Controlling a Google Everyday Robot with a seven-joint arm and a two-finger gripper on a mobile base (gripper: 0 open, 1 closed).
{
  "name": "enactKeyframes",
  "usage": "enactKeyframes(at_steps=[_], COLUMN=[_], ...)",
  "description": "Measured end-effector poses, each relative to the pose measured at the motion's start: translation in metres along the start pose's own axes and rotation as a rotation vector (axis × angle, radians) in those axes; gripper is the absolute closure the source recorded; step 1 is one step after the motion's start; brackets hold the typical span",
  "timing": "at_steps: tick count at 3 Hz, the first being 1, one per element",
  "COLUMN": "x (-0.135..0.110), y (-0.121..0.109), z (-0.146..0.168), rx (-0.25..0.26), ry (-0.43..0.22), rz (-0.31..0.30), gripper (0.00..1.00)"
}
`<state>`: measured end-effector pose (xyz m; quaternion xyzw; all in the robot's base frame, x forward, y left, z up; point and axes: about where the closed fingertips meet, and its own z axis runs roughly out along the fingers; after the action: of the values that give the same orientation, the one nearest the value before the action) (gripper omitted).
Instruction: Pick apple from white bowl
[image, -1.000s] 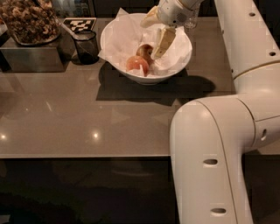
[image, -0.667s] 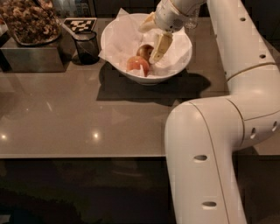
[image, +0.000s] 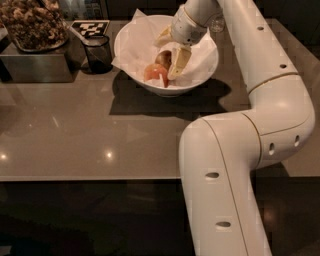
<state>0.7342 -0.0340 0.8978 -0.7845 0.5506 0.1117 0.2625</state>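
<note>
The white bowl (image: 202, 65) stands at the back middle of the table, lined with crumpled white paper. Inside it lie the yellowish-tan apple (image: 162, 58) and, just in front of it, a brighter pinkish-red apple (image: 154, 73). My gripper (image: 166, 58) reaches down into the bowl from the right. It is open, with one cream finger (image: 180, 60) to the right of the tan apple and the other finger (image: 164, 36) behind it. The tan apple sits between them and is partly hidden.
A small dark cup (image: 97, 53) stands just left of the bowl. A metal box (image: 35, 65) topped with a heap of brown snacks sits at the back left, next to a black-and-white tag (image: 90, 27). My arm's large white links (image: 225, 165) cover the table's right side.
The gripper has moved slightly left and deeper into the bowl, closer around the tan apple. Both apples lie where they were.
</note>
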Motion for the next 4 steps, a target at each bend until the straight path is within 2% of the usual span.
enactKeyframes(at_steps=[2, 4], x=[0.019, 0.028], y=[0.003, 0.007], z=[0.017, 0.023], rx=[-0.036, -0.058], ry=[0.036, 0.051], rz=[-0.019, -0.024], gripper=[0.22, 0.21])
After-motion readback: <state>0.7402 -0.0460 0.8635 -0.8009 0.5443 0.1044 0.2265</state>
